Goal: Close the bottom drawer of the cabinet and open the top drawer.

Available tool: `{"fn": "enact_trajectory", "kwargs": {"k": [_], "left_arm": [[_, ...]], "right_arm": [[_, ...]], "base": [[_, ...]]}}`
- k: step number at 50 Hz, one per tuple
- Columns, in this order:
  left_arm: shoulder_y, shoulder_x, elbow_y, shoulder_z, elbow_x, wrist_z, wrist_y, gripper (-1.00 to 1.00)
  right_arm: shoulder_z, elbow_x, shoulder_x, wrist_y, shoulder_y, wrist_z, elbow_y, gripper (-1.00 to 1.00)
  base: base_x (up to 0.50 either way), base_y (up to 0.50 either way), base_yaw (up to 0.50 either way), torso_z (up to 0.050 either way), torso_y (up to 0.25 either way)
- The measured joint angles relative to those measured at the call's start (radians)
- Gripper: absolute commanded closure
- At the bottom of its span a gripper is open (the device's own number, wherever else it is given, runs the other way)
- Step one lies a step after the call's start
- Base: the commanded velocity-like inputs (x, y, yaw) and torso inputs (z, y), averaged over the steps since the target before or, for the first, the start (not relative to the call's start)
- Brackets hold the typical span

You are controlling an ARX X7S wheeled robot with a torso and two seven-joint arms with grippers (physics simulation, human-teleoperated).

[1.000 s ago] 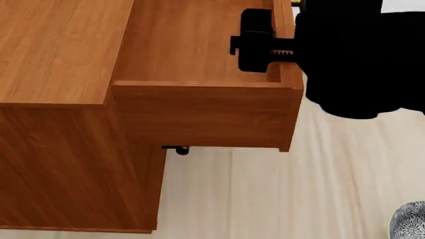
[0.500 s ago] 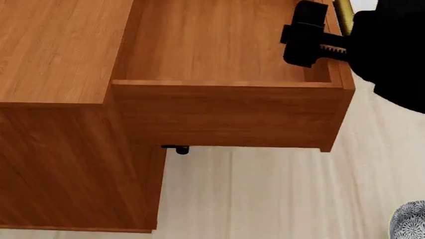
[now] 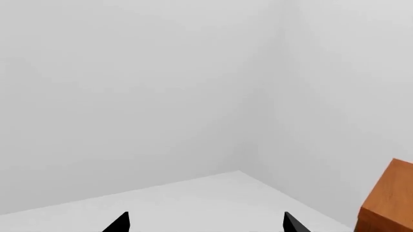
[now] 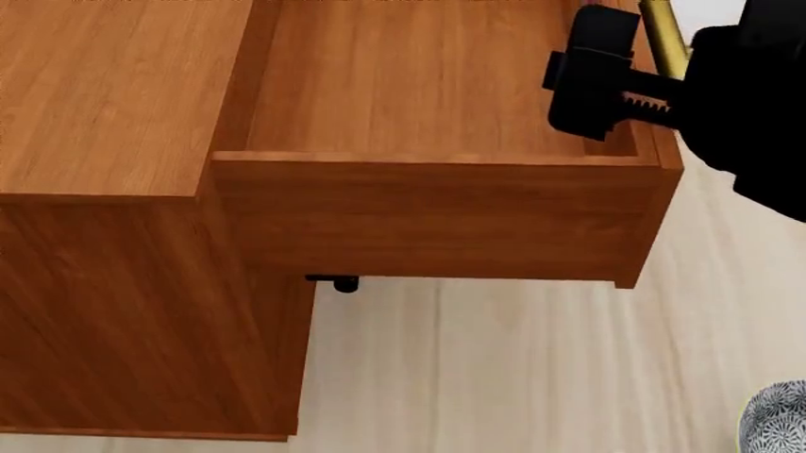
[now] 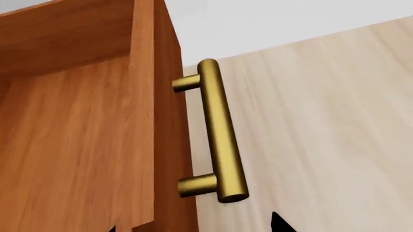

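The cabinet (image 4: 113,283) fills the left of the head view. Its top drawer (image 4: 416,85) stands pulled far out to the right, empty inside, with the brass handle (image 4: 662,33) on its front. My right gripper (image 4: 629,90) is open and straddles the drawer's front panel. One finger (image 4: 590,80) is inside the box and the other is outside by the handle (image 5: 219,135). The bottom drawer is hidden under the top drawer. A dark handle end (image 4: 334,283) of some lower drawer shows beneath it. My left gripper (image 3: 205,224) is open on nothing, with a cabinet corner (image 3: 390,203) off to one side.
A patterned bowl (image 4: 779,420) sits on the pale wood floor (image 4: 529,377) at the lower right of the head view. The left wrist view faces white walls and a white floor.
The top drawer has slid further out to the right, my right gripper moving with its front panel. Most of the travel came in the first half second.
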State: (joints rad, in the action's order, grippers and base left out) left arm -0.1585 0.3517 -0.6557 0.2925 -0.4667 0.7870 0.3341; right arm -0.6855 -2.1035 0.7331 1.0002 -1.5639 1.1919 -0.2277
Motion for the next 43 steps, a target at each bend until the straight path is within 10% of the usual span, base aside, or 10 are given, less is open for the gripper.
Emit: {"fn": "enact_trajectory", "kwargs": {"k": [43], "left_arm": [[0.007, 0.007, 0.007, -0.010, 0.002, 0.001, -0.013, -1.00]], "right_arm": [[-0.227, -0.154, 0.268, -0.317, -0.401, 0.360, 0.701, -1.00]], "base": [[0.00, 0.00, 0.00, 0.000, 0.002]]}}
